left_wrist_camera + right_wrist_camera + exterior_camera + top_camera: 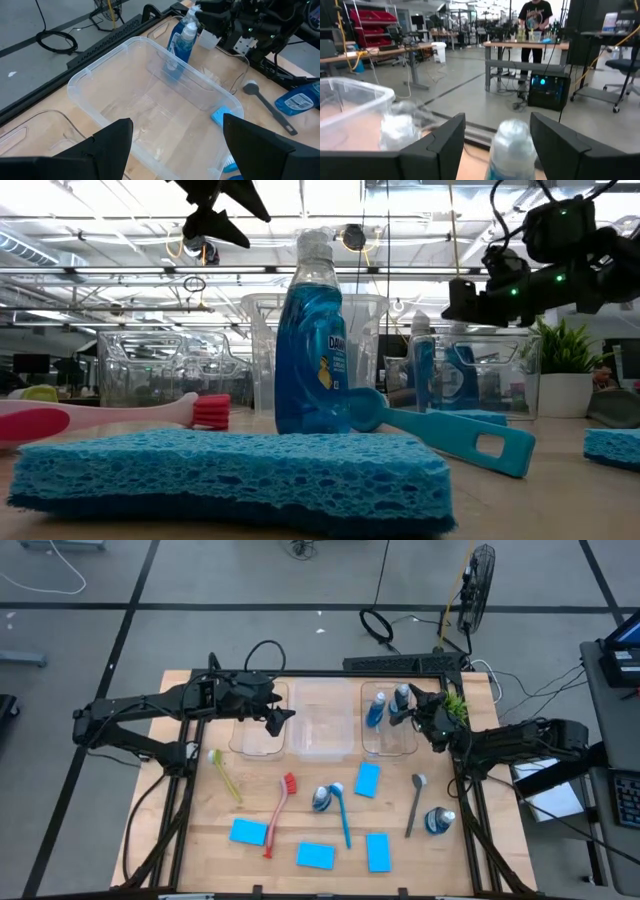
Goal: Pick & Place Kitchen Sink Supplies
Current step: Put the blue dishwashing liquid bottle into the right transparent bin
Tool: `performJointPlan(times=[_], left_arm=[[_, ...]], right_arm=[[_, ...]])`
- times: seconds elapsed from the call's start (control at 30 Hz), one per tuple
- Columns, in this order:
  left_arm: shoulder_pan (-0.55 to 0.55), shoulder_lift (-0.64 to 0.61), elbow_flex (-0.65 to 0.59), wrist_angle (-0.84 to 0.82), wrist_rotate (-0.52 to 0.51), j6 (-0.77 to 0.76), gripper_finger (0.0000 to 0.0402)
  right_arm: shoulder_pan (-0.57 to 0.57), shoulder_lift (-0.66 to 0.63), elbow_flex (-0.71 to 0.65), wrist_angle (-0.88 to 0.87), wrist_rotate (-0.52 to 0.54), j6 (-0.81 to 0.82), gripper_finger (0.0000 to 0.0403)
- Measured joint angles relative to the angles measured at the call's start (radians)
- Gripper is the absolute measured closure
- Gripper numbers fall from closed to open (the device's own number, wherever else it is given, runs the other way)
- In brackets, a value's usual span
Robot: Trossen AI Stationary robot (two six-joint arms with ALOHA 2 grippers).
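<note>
Two blue bottles with grey caps stand in the right clear bin. My right gripper hovers open above that bin, its fingers on either side of one bottle's cap without clear touch. My left gripper hangs open and empty near the middle bin. On the table lie several blue sponges, two standing bottles, and the yellow-green, red, blue and grey brushes.
Three clear bins stand in a row along the table's far edge; the left bin holds nothing. A small green potted plant stands just right of the right bin, beside my right arm. A person stands far off in the room.
</note>
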Motion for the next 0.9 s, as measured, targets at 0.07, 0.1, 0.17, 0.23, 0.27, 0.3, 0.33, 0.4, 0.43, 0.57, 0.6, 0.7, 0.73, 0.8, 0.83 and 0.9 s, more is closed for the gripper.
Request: performJointPlan(times=[0.07, 0.1, 0.17, 0.23, 0.27, 0.3, 0.33, 0.4, 0.43, 0.57, 0.6, 0.7, 0.73, 0.8, 0.83, 0.9], left_arm=[[0.0, 0.0, 0.0, 0.0, 0.0, 0.0, 0.0094], [0.0, 0.0, 0.0, 0.0, 0.0, 0.0, 0.0094], [0.0, 0.0, 0.0, 0.0, 0.0, 0.001, 0.0094], [0.0, 0.0, 0.0, 0.0, 0.0, 0.001, 0.0094], [0.0, 0.0, 0.0, 0.0, 0.0, 0.001, 0.0094], [-0.001, 0.0, 0.0, 0.0, 0.0, 0.001, 0.0094], [-0.002, 0.0, 0.0, 0.0, 0.0, 0.001, 0.0094], [-0.007, 0.0, 0.0, 0.0, 0.0, 0.002, 0.0094], [-0.009, 0.0, 0.0, 0.0, 0.0, 0.003, 0.0094], [-0.021, 0.0, 0.0, 0.0, 0.001, 0.003, 0.0094], [-0.024, 0.0, 0.0, 0.0, 0.0, 0.003, 0.0094], [-0.035, 0.0, 0.0, 0.0, -0.002, -0.004, 0.0094], [-0.041, 0.0, 0.0, 0.0, -0.002, -0.005, 0.0094], [-0.053, 0.0, 0.0, 0.0, -0.002, -0.007, 0.0094], [-0.059, 0.0, 0.0, 0.0, -0.002, -0.01, 0.0094], [-0.072, 0.0, 0.0, 0.0, -0.002, -0.015, 0.0094]], right_arm=[[0.0, -0.025, 0.0, 0.0, 0.0, -0.018, 0.0192], [0.0, -0.038, 0.0, 0.0, 0.0, -0.028, 0.0192], [0.0, -0.064, 0.0, 0.0, 0.0, -0.049, 0.0192], [0.0, -0.091, 0.0, 0.0, 0.0, -0.065, 0.0192], [0.0, -0.105, 0.0, 0.0, 0.0, -0.073, 0.0192], [0.0, -0.12, 0.0, 0.0, 0.0, -0.078, 0.0192], [0.0, -0.136, 0.0, -0.001, 0.0, -0.079, 0.0192], [0.002, -0.172, 0.0, 0.001, -0.002, -0.079, 0.0192], [0.004, -0.192, 0.0, 0.002, -0.005, -0.08, 0.0192], [0.023, -0.278, 0.0, 0.012, -0.077, -0.1, 0.0193], [0.029, -0.303, 0.0, 0.014, -0.104, -0.111, 0.0193], [0.056, -0.376, 0.0, 0.014, -0.163, -0.135, 0.0193], [0.067, -0.4, 0.0, 0.015, -0.171, -0.136, 0.0193], [0.088, -0.445, 0.0, 0.014, -0.192, -0.139, 0.0193], [0.099, -0.467, 0.0, 0.012, -0.207, -0.139, 0.0193], [0.124, -0.504, 0.0, 0.008, -0.237, -0.138, 0.0193]])
